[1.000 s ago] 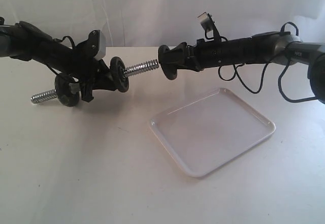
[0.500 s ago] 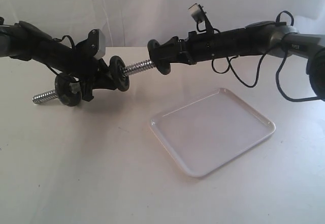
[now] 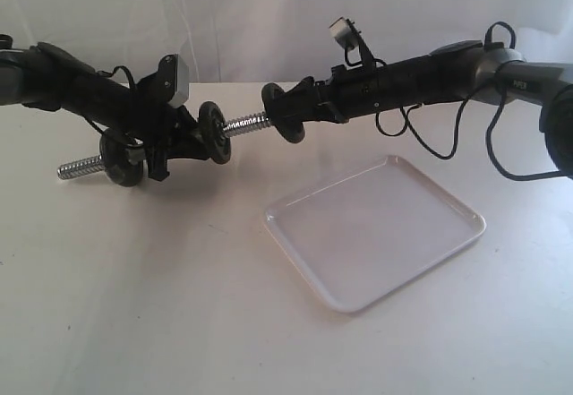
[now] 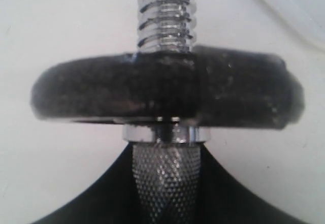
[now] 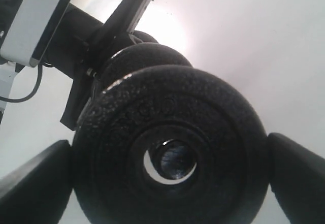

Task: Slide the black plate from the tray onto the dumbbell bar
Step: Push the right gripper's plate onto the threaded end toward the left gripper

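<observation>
Two black robot arms meet above a white table [image 3: 134, 305]. The left gripper [image 3: 166, 151] is clamped on the dumbbell bar [image 3: 243, 124] and holds it off the table, roughly level, pointing across towards the other arm. In the left wrist view the dark fingers [image 4: 91, 203] sit on either side of the bar's knurled chrome middle. One black disc [image 3: 213, 133] is on the bar just beyond that grip, with bare chrome thread [image 4: 163, 16] running past it. A second black disc [image 3: 119, 158] is on the bar's far end, on the other side of the gripper. The right gripper [image 3: 295, 113] is closed on the black plate [image 5: 167, 148], one finger [image 5: 35, 183] on each side of the rim, holding it upright and face-on to the bar. The plate is in the air at the tip of the threaded end, well apart from the disc already fitted. In the right wrist view the end of the bar fills most of the plate's centre hole, with a thin bright crescent at one edge; how far the thread reaches in cannot be told. The white tray [image 3: 376, 229] lies flat on the table below and to the right of the plate.
</observation>
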